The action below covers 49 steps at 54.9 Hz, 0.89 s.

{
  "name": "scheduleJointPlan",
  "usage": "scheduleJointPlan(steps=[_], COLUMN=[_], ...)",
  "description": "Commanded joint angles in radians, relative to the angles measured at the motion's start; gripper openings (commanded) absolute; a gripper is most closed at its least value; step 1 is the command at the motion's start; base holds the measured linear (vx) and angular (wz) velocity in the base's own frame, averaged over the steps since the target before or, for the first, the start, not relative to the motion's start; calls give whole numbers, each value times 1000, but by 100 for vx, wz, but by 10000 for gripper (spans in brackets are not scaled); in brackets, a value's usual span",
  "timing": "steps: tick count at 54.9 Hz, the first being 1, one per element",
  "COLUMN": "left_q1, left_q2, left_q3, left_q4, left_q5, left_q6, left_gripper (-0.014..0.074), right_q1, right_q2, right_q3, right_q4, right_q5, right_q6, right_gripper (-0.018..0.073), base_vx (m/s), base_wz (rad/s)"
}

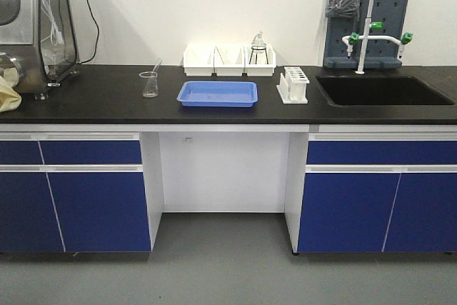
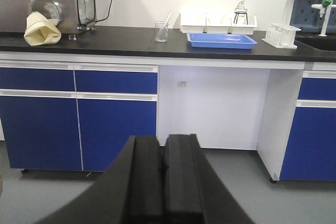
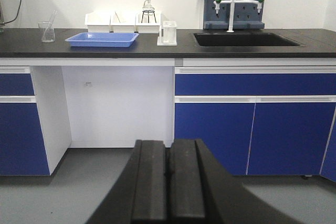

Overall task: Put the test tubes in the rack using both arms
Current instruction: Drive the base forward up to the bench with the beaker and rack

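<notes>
Front view: a glossy black table (image 1: 86,94) carries one shallow blue plastic tray (image 1: 217,93), three white bins (image 1: 229,60), one glass beaker (image 1: 149,84) and the white rack (image 1: 293,85), which stands between the tray and the sink (image 1: 382,91); the test tubes are too fine to make out

Left wrist view: the left pincer (image 2: 164,148), two matte black slabs, is pressed together and empty

Right wrist view: the right pincer (image 3: 168,150) is likewise closed on nothing, its base cut off

On the counter (image 1: 107,98), tray (image 1: 217,93) lies between beaker (image 1: 149,85) and rack (image 1: 293,85); bins (image 1: 228,69) behind it; sink (image 1: 382,91) rightmost.
</notes>
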Motion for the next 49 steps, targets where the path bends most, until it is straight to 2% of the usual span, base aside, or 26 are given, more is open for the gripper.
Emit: scheduleJointPlan(steps=[1, 49], left_q1=[1, 1], left_q2=[-15, -15], left_q3=[25, 25], left_q4=[-8, -8], left_q5=[-82, -82], left_q6=[-10, -10], left_gripper=[-7, -7], right_q1=[1, 0], right_q2=[-10, -10], right_q3=[6, 6], right_q4=[-3, -3], right_q5=[-77, -77], right_q6=[-1, -1], right_gripper=[-11, -11], base_vx=[0, 1], base_wz=[0, 0])
